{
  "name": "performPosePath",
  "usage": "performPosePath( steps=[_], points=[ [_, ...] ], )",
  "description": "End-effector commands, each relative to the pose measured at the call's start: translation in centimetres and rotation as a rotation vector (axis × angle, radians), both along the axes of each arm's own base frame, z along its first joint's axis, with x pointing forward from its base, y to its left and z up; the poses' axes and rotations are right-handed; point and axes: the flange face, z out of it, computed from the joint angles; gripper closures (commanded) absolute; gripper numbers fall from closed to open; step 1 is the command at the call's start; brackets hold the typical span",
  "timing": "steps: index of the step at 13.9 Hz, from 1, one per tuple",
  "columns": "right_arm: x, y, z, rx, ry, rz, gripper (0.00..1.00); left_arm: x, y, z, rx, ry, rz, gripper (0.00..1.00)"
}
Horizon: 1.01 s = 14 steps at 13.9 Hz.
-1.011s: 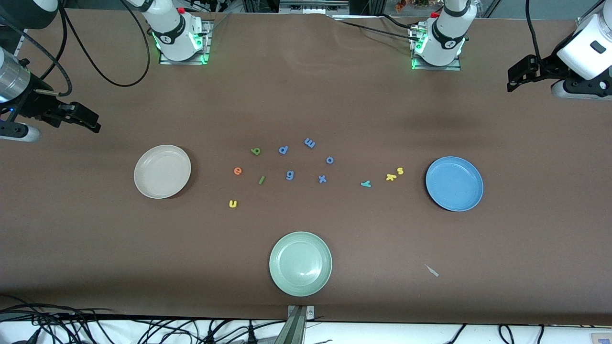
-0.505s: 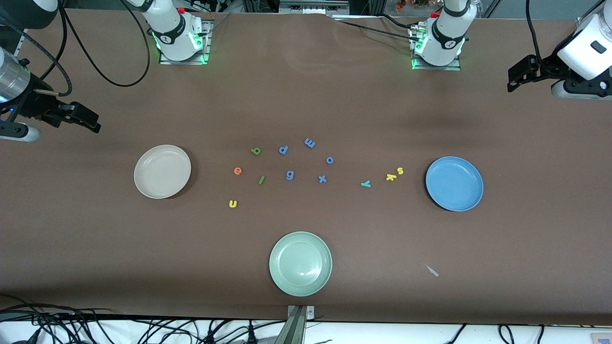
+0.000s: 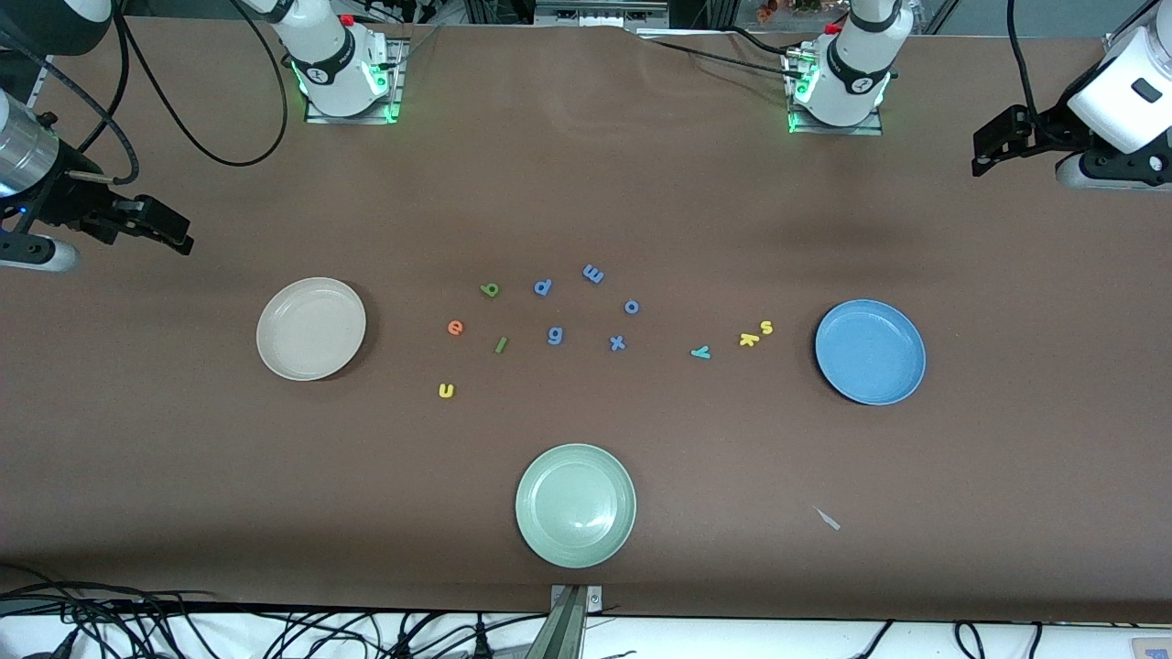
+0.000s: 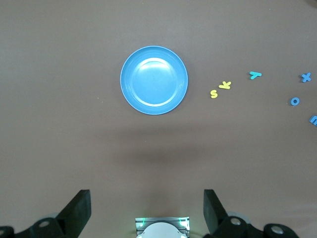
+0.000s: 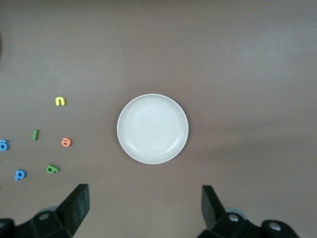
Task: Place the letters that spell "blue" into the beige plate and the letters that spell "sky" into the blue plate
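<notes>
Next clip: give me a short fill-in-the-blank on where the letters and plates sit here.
1. The yellow s and k lie beside the ____ plate.
2. The plate nearest the front camera is ____.
3. The orange e lies on the ____.
4. Both hands, left hand and right hand, are ____.

Missing: blue; green; table; open

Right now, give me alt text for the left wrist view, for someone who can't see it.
An empty blue plate sits on a brown table, with yellow s, yellow k and teal y beside it. The open left gripper hangs above, holding nothing.
</notes>
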Motion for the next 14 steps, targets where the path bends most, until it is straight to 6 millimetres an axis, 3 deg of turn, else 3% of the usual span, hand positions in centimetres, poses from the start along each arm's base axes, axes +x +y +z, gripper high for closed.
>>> performPosePath(
  steps=[1, 5, 8, 10, 12, 14],
  points=[
    [0.3, 0.1, -0.2, -0.013, 0.002, 0.022, 0.0, 0.2, -0.1, 0.6, -0.025, 0.008, 0.008, 0.0],
    [1.3, 0.7, -2.3, -0.017, 0.037, 0.055, 0.0, 0.2, -0.2, 0.6, -0.02, 0.006, 0.003, 0.0],
    [3.2, 3.7, -6.3, -0.018, 0.064, 0.085, 0.0, 0.5, -0.4, 0.4, -0.019, 0.002, -0.003, 0.0],
    [5.3, 5.5, -10.3, -0.003, 0.057, 0.099, 0.0, 1.0, -0.5, 0.2, -0.04, 0.005, -0.009, 0.0],
    [7.4, 9.1, -14.9, 0.009, 0.015, 0.092, 0.0, 1.6, -3.1, -0.5, -0.079, 0.009, -0.036, 0.0],
    [8.3, 13.2, -19.8, 0.006, 0.0, 0.045, 0.0, 3.3, -4.8, -3.4, -0.092, 0.029, -0.058, 0.0]
  ],
)
